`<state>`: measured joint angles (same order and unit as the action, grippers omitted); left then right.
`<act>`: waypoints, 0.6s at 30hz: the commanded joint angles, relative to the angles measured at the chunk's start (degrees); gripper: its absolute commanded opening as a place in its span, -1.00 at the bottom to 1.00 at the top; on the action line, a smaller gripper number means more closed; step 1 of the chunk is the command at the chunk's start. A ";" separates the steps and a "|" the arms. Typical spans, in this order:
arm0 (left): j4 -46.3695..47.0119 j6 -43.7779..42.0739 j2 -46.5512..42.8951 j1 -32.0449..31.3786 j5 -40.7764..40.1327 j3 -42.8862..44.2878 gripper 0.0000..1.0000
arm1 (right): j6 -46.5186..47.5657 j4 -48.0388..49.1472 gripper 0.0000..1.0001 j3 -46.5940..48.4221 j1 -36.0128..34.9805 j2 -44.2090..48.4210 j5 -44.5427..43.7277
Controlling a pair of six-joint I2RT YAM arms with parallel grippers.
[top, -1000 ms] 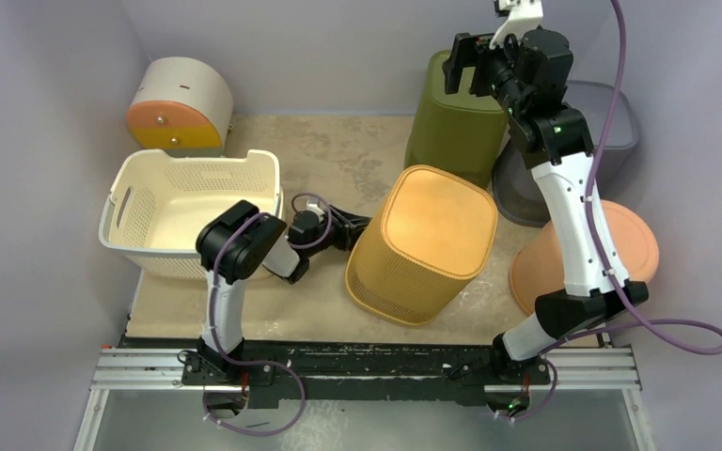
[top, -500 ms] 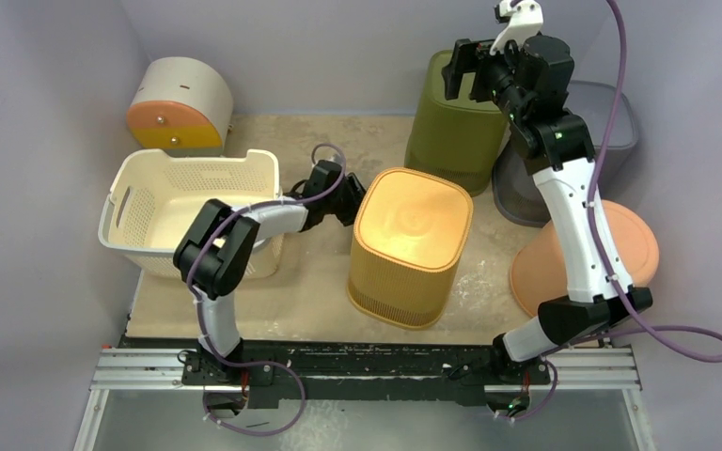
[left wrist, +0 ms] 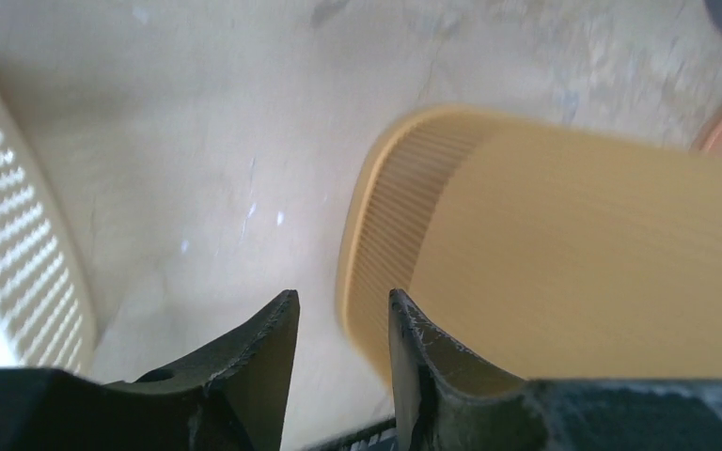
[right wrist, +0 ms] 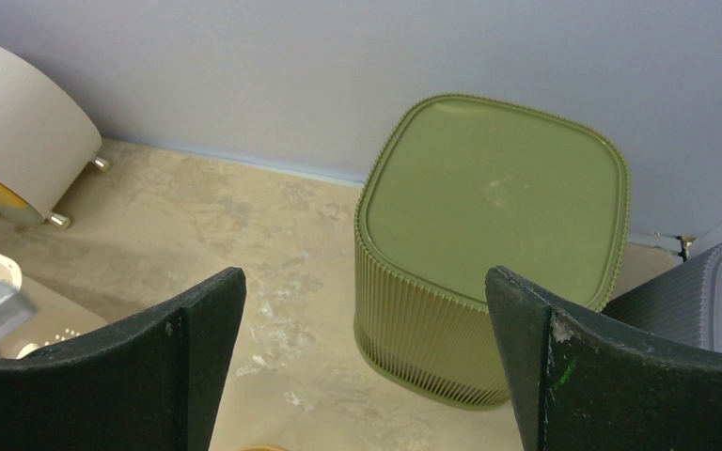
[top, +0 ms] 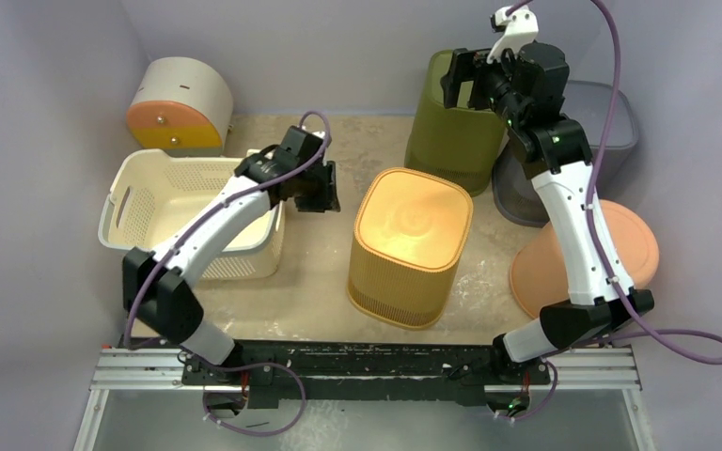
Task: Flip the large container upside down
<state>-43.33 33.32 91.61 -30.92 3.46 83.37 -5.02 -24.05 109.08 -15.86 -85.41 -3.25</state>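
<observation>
Top external view: the yellow container (top: 409,246) stands mid-table with its flat base up and its rim down on the tabletop (top: 310,305).
My left gripper (top: 322,195): it hangs over the bare strip between the white laundry basket (top: 188,211) and the yellow container, touching neither.
Left fingers (left wrist: 268,352): only a narrow gap between them, with nothing in it; bare table shows through.
My right gripper (top: 459,80): it is high at the back, above the olive-green container (top: 456,132), which also stands base up.
Right fingers (right wrist: 197,348): spread wide, holding nothing.
Edges: the yellow container's back right corner is near the olive-green container. Its right side is near the salmon-coloured round container (top: 616,246). The grey bin (top: 613,132) sits behind that.
Open room: the strip to the yellow container's left, the band in front of it, and the back floor towards the cream drum-shaped container (top: 180,103).
Against half a second ago: my left gripper was pressed to the yellow container's upper left edge. Now it is pulled back beside the basket's corner, with the elbow swung out left.
Against a second ago: the yellow container leaned over; now it sits level.
Right arm: hardly shifted.
</observation>
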 commanded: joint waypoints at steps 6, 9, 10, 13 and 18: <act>-14.80 -6.59 -15.52 -1.67 17.59 -9.21 -0.24 | -0.88 1.19 1.00 -1.14 -0.05 3.32 0.54; -12.50 -6.19 -17.41 -2.84 22.43 -13.09 -0.22 | -0.90 0.98 1.00 -0.04 -0.04 2.94 0.43; -11.54 -5.98 -17.44 -3.35 24.38 -13.87 -0.21 | -0.89 0.82 1.00 0.58 -0.05 2.70 0.43; -6.12 -3.91 -17.08 -5.43 26.55 -15.14 -0.18 | -0.95 0.27 1.00 2.10 -0.05 2.18 0.16; 6.56 1.47 -14.20 -7.39 29.21 -18.12 -0.16 | -1.02 0.15 1.00 2.37 -0.07 2.52 -0.78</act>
<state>-49.52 30.81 75.33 -36.95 27.86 66.17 -5.45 -24.73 108.66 -15.86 -84.47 -3.40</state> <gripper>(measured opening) 0.418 0.998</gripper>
